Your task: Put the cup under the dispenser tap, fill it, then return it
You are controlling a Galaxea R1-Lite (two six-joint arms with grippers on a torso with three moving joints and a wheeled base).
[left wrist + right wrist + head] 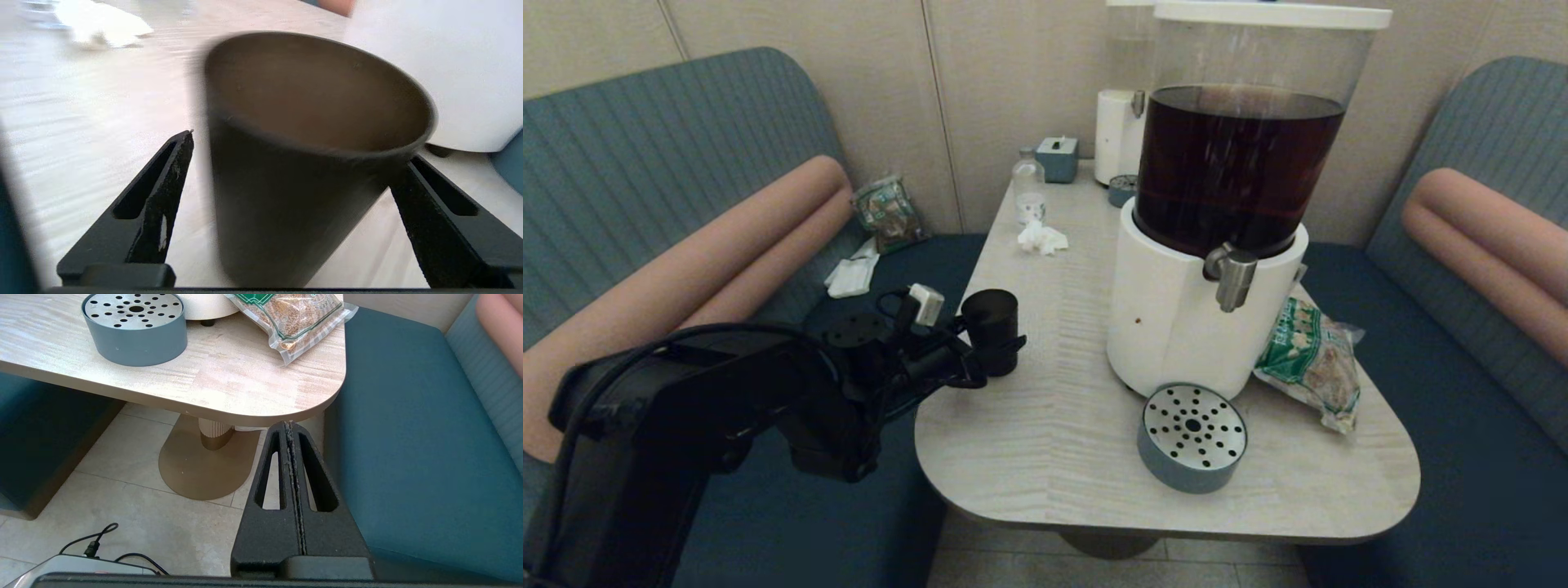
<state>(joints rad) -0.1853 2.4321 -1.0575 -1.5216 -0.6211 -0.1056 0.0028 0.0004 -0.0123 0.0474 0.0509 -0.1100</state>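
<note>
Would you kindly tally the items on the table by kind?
Drink dispensers: 2
Drip trays: 2
Cups: 1
Snack packets: 1
Bottles: 1
Tissue boxes: 1
Crumpled tissues: 1
Total: 9

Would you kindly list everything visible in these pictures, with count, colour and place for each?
cup: 1, black, table's left edge, between the left gripper's fingers
big dispenser: 1, white base, clear tank of dark brown drink, table centre
dispenser tap: 1, silver, front of the base
drip tray: 1, blue-grey, steel top, before the dispenser
snack bag: 1, green and clear, right of the dispenser
slim dispenser: 1, white, rear
bottle: 1, clear, rear
tissue: 1, white, beside the bottle
table: 1, pale wood
left gripper: black, open around the cup
right gripper: black, shut, below the table's right corner
</note>
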